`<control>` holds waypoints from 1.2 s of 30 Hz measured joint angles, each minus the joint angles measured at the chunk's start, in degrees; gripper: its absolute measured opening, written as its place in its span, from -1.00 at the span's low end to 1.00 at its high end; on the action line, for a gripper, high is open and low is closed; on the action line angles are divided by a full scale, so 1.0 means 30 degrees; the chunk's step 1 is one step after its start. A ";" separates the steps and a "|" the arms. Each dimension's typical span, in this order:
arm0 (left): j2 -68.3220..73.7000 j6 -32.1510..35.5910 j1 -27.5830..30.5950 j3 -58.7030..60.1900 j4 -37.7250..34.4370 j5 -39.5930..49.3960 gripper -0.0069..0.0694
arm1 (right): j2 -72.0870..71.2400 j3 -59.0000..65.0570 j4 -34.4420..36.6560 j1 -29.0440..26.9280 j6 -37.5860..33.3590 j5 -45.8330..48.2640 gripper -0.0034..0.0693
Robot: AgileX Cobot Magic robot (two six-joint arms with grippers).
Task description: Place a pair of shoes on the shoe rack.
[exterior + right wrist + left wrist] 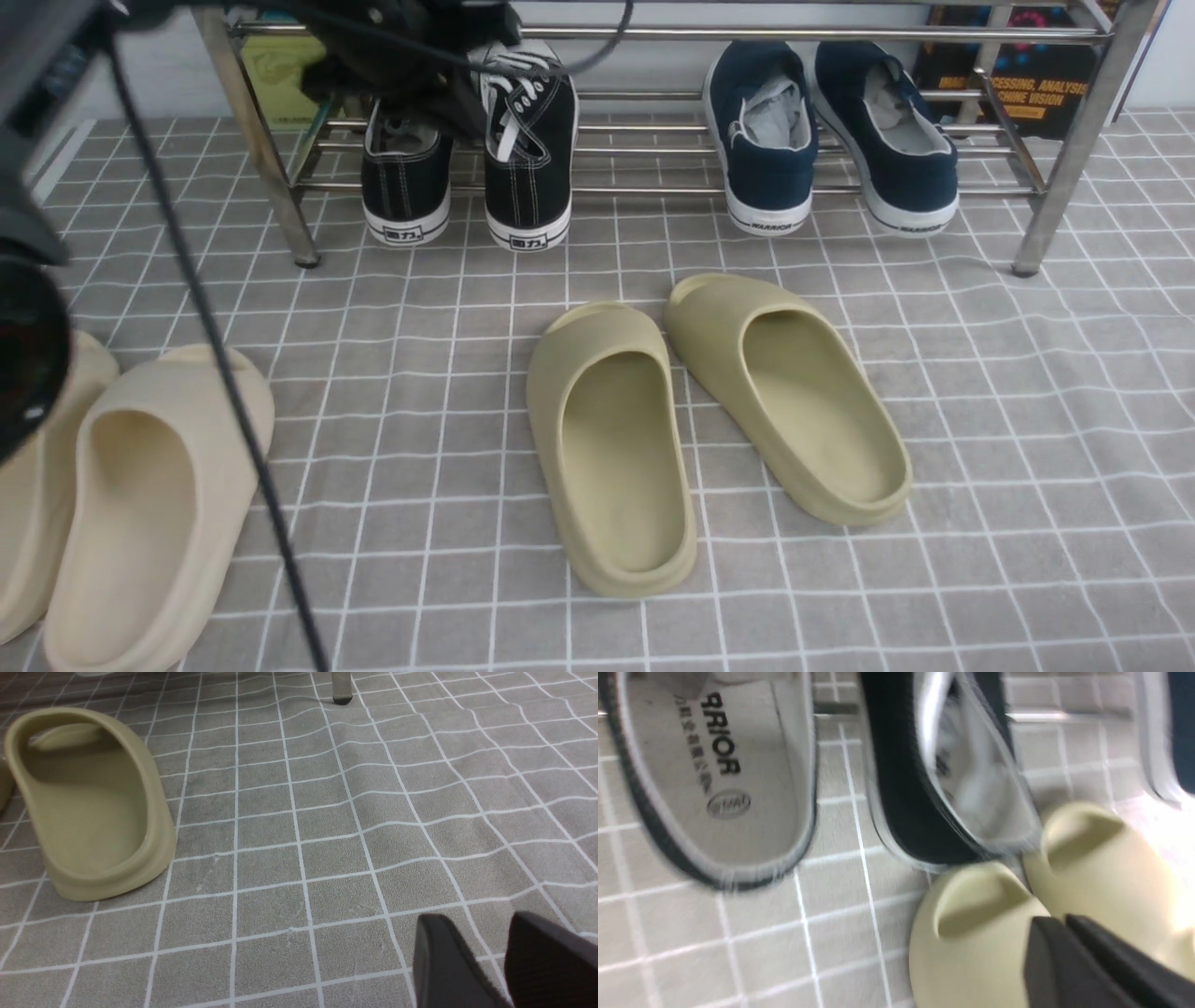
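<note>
Upper left, both black shoes (528,177) sit on the rack (1074,149). The left hand (1057,928) is closed; the right hand (474,947) is slightly apart. Lift away gently, missing the laces.

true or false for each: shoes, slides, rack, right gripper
1. Both black sneakers are on the rack. True.
2. The navy shoes lie on the floor in front of the rack. False: they rest on its lower shelf.
3. The cream slides are left of the olive slides. True.
4. The right gripper holds an olive slide. False: it holds nothing.
5. The black sneakers are right of the navy shoes. False: they are left.
</note>
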 joint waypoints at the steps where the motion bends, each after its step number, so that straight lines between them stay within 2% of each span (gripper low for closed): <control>1: -0.1326 0.0097 0.0000 0.0351 0.0523 0.0146 -0.85 | 0.0000 0.0000 0.0000 0.0000 0.0000 0.0000 -0.25; 7: -0.6358 0.0097 0.0000 0.2360 0.2356 0.0307 -0.85 | 0.0000 0.0000 0.0000 0.0000 0.0000 0.0000 -0.25; 9: -0.9534 0.0181 0.0000 0.4186 0.3439 0.0323 -0.85 | 0.0000 0.0000 0.0000 0.0000 0.0000 0.0000 -0.25; 12: -1.1628 0.0649 0.0018 0.5612 0.3735 0.0323 -0.85 | 0.0000 0.0000 0.0000 0.0000 0.0000 0.0000 -0.25; 15: -1.5340 0.1841 0.0018 0.8766 0.3867 0.0104 -0.85 | 0.0000 0.0000 0.0000 0.0000 0.0000 0.0000 -0.25; 17: -1.8516 0.2918 0.0018 1.2159 0.3669 -0.1475 -0.85 | 0.0000 0.0000 0.0000 0.0000 0.0000 0.0000 -0.25; 20: -2.2711 0.3942 0.0018 1.7288 0.3378 -0.5731 -0.85 | 0.0000 0.0000 0.0000 0.0000 0.0000 0.0000 -0.25; 21: -2.2997 0.3995 0.0018 1.7650 0.3361 -0.6396 -0.85 | 0.0000 0.0000 0.0000 0.0000 0.0000 0.0000 -0.25; 22: -2.5589 0.4511 0.0018 2.1039 0.3313 -0.9034 -0.85 | 0.0000 0.0000 0.0000 0.0000 0.0000 0.0000 -0.25; 23: -2.5876 0.4586 0.0018 2.1410 0.3313 -0.9660 -0.85 | 0.0000 0.0000 0.0000 0.0000 0.0000 0.0000 -0.25; 27: -3.1710 0.6396 0.0018 2.9151 0.3231 -1.4860 -0.85 | 0.0000 0.0000 0.0000 0.0000 0.0000 0.0000 -0.25; 29: -3.4468 0.7128 0.0018 3.2189 0.3013 -1.6590 -0.85 | 0.0000 0.0000 0.0000 0.0000 0.0000 0.0000 -0.25; 30: -3.4468 0.7128 0.0018 3.2189 0.3013 -1.6590 -0.85 | 0.0000 0.0000 0.0000 0.0000 0.0000 0.0000 -0.25; 32: -3.7563 0.7460 0.0018 3.5931 0.2646 -1.7815 -0.85 | 0.0000 0.0000 0.0000 0.0000 0.0000 0.0000 -0.25; 36: -3.9404 0.7563 0.0018 3.8837 0.2072 -1.8933 -0.85 | 0.0000 0.0000 0.0000 0.0000 0.0015 0.0000 -0.25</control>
